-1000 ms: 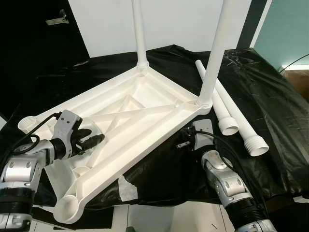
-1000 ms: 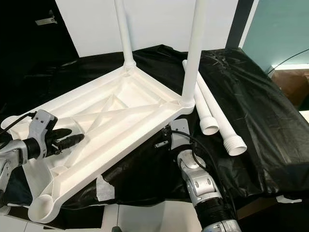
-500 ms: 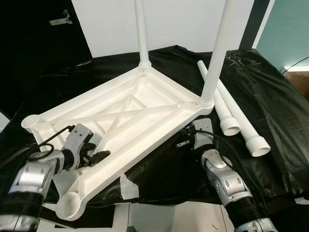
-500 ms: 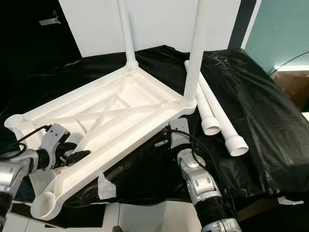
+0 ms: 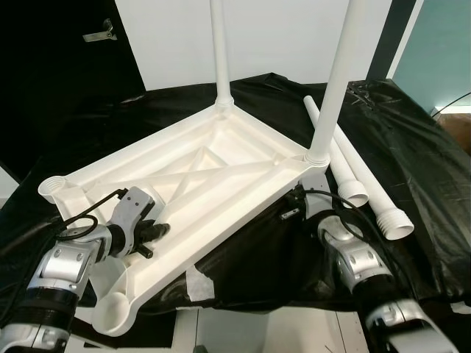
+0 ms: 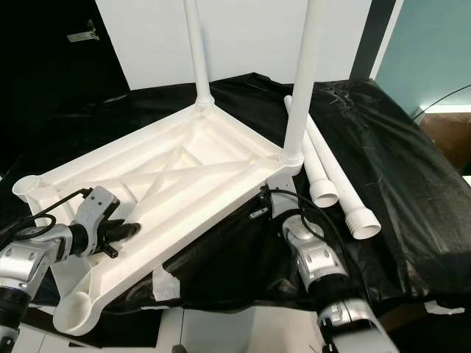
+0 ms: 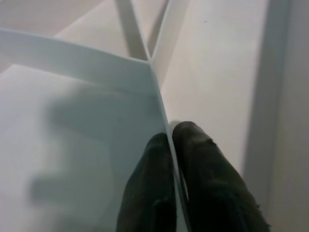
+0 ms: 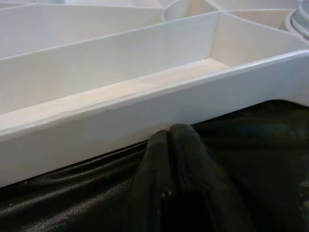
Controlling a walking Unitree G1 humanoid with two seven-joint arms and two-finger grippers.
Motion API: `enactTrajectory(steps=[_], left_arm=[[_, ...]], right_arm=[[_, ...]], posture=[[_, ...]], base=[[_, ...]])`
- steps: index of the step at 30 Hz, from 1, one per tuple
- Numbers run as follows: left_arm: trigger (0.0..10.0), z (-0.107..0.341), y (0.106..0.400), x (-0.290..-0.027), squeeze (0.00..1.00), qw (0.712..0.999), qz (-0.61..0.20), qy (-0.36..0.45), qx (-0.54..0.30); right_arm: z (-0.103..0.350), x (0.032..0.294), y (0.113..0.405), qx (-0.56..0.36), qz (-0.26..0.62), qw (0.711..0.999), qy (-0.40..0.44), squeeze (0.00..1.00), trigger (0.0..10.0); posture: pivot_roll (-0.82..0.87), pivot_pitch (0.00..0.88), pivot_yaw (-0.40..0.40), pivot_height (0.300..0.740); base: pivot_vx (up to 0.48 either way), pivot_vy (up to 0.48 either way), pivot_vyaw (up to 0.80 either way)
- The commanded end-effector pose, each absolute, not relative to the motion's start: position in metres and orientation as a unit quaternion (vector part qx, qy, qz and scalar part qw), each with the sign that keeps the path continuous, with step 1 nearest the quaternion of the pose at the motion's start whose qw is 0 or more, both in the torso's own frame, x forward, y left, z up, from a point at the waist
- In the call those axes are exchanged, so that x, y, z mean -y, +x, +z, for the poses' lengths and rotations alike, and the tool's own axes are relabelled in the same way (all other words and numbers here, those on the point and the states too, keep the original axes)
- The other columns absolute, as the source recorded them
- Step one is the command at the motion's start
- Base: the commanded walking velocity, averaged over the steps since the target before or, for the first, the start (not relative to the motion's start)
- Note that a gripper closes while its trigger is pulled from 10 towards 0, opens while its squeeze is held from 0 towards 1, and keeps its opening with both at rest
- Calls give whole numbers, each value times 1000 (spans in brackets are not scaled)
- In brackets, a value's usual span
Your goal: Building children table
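Note:
The white table top (image 5: 221, 158) lies upside down on a black cloth. Two white legs (image 5: 335, 81) stand screwed into its far and right corners. Its left socket (image 5: 53, 185) and near socket (image 5: 110, 316) hold nothing. Two loose legs (image 5: 372, 195) lie on the cloth to the right. My left gripper (image 5: 158, 229) reaches into the ribbed underside near the near-left end. It is shut on a thin upright rib (image 7: 145, 72), one finger (image 7: 198, 145) on each side. My right gripper (image 8: 169, 133) is under the right corner, shut and empty, its tips against the outer rim (image 8: 145, 111).
The black cloth (image 5: 412, 147) covers the whole work surface and hangs over the front edge, where a scrap of white tape (image 5: 195, 281) sticks. A white wall is close behind, with a dark door (image 5: 66, 66) at the left. Pale floor lies in front.
My left gripper has moved down onto a rib of the underside. The right forearm has pushed further under the right corner. The camera has shifted slightly.

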State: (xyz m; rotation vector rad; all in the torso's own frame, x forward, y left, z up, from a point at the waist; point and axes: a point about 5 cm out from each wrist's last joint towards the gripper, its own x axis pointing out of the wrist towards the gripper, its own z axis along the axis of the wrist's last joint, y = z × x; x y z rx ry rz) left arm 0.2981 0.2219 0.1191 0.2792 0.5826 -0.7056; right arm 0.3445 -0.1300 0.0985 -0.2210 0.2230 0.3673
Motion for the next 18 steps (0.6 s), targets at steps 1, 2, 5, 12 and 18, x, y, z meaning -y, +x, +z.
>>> enactTrajectory(steps=[1, 2, 5, 12, 18], left_arm=[[3059, 112, 294, -212, 0, 868, -378, 130, -293], [3059, 112, 294, -212, 0, 868, -378, 130, -293], [8275, 112, 287, -210, 0, 858, -395, 140, -296], [1059, 111, 272, -198, 0, 834, -447, 130, -295], [0, 108, 272, -190, 0, 827, -461, 131, -293]], right_arm=[[84, 136, 342, -144, 175, 969, -102, 0, 10000], [84, 136, 342, -144, 175, 969, -102, 0, 10000], [93, 143, 356, -144, 176, 967, -113, 0, 10000], [105, 145, 368, -127, 191, 964, -135, 0, 10000], [113, 146, 375, -121, 188, 964, -146, 0, 10000]], posture=[[-33, 0, 50, 740], [-33, 0, 50, 740], [0, 0, 43, 740], [18, 1, 39, 740], [20, 5, 39, 740]], base=[[0, 0, 0], [0, 0, 0], [0, 0, 0], [0, 0, 0], [0, 0, 0]])
